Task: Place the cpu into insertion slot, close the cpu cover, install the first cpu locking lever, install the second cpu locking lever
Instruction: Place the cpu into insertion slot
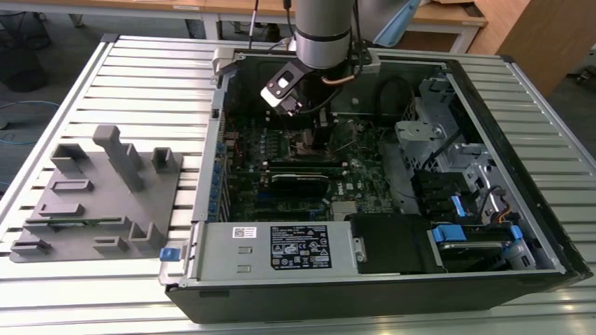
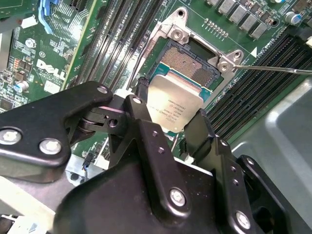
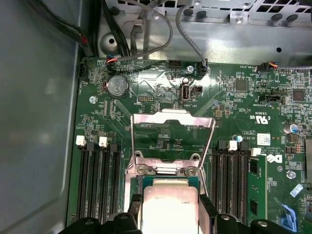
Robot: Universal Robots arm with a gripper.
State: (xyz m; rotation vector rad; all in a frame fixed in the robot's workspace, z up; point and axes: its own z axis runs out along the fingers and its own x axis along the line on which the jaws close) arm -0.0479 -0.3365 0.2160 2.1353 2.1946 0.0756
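Here is the small flat square cpu [image 2: 176, 105], silver-grey metal top up, sitting right between the claw's two black fingers [image 2: 201, 127]. The claw [image 2: 170, 103] is clamped on it, one finger against each of two opposite edges. The first wrist view tells the same story: the cpu [image 3: 168, 207] is pinched in the claw [image 3: 169, 208].

The chip hangs over the near part of the insertion slot [image 2: 190, 58], the small square black socket with a metal rim. The socket's grid of gold contacts lies bare past the chip's far edge. Whether the chip touches the socket cannot be told.

Beyond the socket, away from the claw, the cpu cover [image 3: 171, 118], a thin silvery metal frame with a large window, is swung open, and the green motherboard [image 3: 243, 126] shows through it. A thin metal lever rod [image 2: 273, 68] runs out from the socket's corner.

In the exterior view the grey arm [image 1: 323, 28] reaches down into the open black computer case [image 1: 373, 300]. The case lies on a slatted metal surface [image 1: 139, 70], with a grey moulded fixture [image 1: 93, 188] beside it on the exterior view's left.
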